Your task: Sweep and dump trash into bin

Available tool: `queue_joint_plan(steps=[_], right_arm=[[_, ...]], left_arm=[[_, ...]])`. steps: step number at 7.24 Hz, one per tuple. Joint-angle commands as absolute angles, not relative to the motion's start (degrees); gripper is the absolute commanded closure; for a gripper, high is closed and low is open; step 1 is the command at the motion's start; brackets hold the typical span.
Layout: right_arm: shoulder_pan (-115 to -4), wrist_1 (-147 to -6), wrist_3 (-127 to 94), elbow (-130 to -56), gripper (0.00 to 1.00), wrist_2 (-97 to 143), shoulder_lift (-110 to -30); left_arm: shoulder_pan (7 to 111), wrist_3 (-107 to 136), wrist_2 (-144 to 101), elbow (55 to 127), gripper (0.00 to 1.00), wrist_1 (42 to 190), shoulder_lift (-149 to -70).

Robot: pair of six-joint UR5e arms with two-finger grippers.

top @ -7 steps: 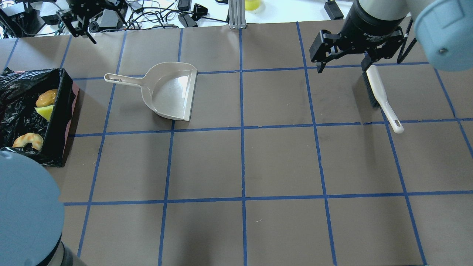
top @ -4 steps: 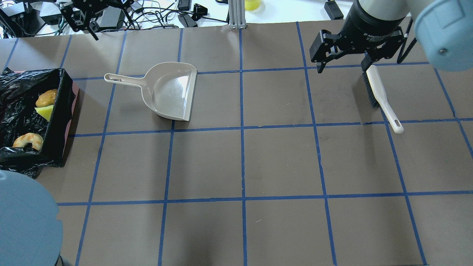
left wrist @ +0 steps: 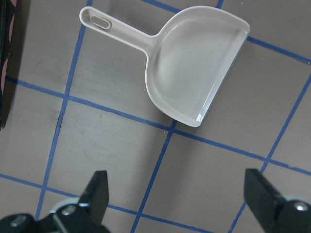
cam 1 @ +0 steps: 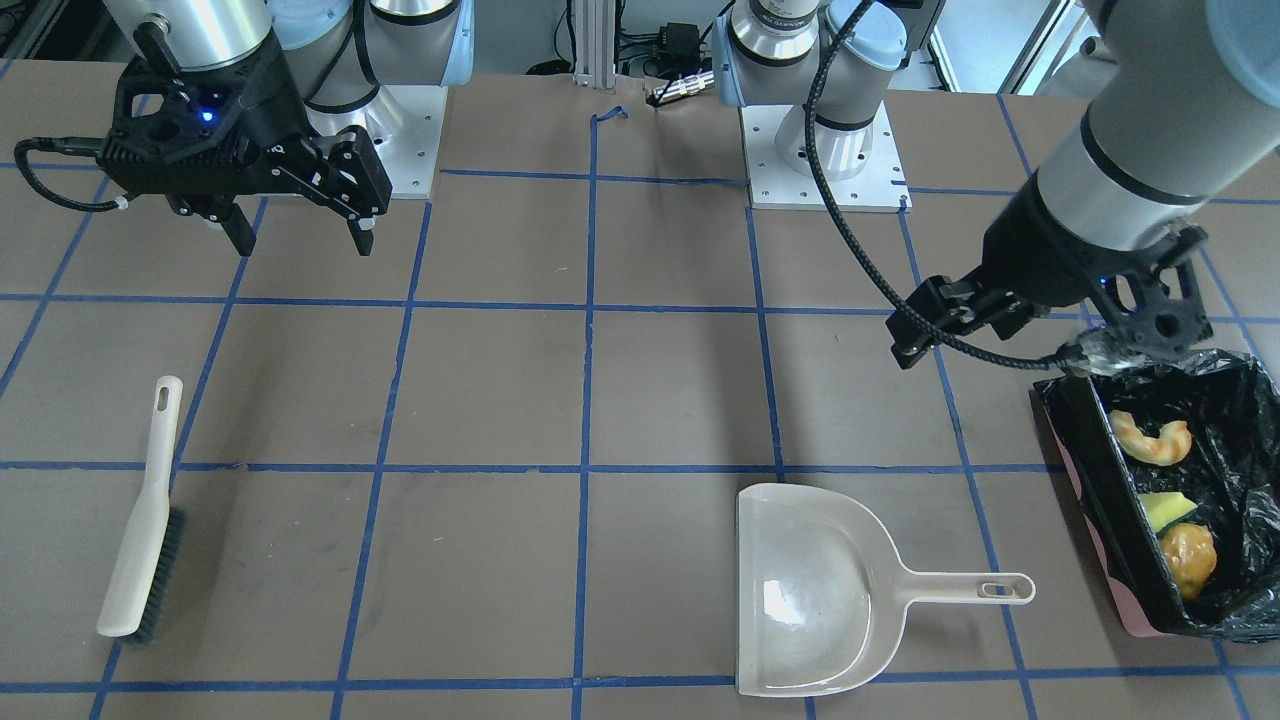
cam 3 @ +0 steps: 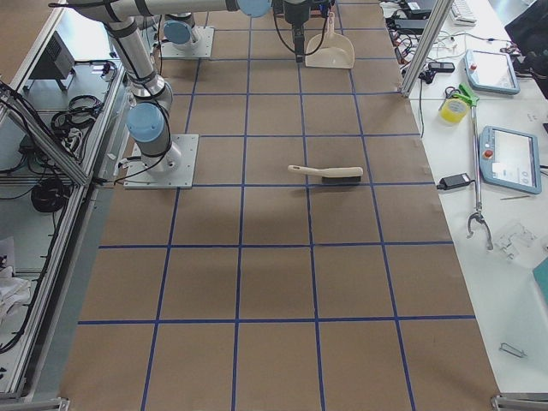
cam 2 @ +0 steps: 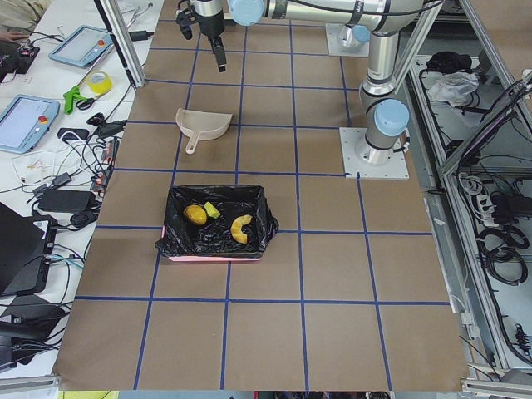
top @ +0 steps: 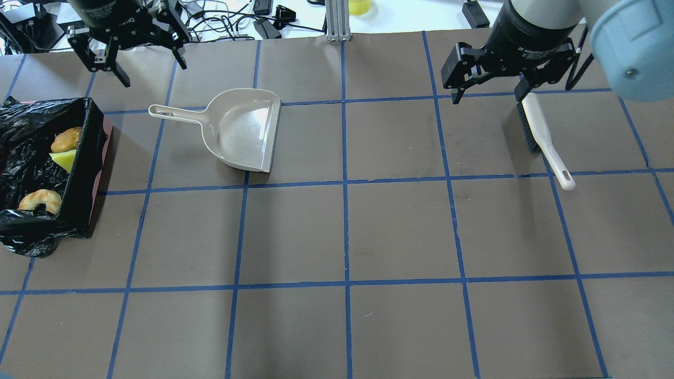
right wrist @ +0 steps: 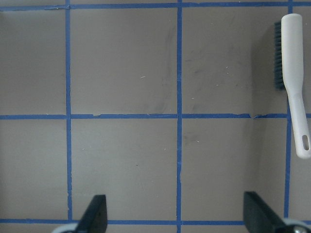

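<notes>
Though hovering wide open and empty, pictured with trash [top: 40, 200] already in the bin [top: 87, 163] at the desk's [top: 400, 231] left end, beyond the handle of the dustpan [top: 242, 131], nearer left tool [top: 156, 76] than right tool [top: 487, 98].

Seen from the overhead view, the bin [top: 88, 158] stands at the left edge of the desk [top: 400, 226]. In it the lumpy piece [top: 66, 139] lies at the far end, touching the sponge block [top: 64, 159] just before it, and the curved piece [top: 41, 200] lies apart at the near end. The dustpan [top: 245, 131] lies right of the bin with its handle toward it, the left claw [top: 152, 71] above the far edge behind that handle, while the brush [top: 542, 137] lies well apart on the right, its head under the right claw [top: 487, 97].
</notes>
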State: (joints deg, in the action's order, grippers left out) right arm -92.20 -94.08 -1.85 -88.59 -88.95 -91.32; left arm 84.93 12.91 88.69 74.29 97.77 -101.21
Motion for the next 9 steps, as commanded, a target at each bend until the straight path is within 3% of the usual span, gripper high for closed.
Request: queue_joint_plan(steps=[1, 4, 9], right_arm=[[-92.2, -94.04, -1.85, -88.59, 0.0, -88.95, -91.32], [-92.2, -94.13, -1.85, -88.59, 0.0, -88.95, -91.32], [-92.2, -94.22, -1.67, -88.59, 0.0, -89.56, -91.32]], left_arm=[[84.99, 11.52, 88.68, 85.65, 0.0, 91.45, -93.72], [85.43, 11.25, 88.68, 87.88, 0.0, 90.35, -88.61], [88.5, 6.77, 91.23, 87.8, 0.0, 88.77, -89.21]])
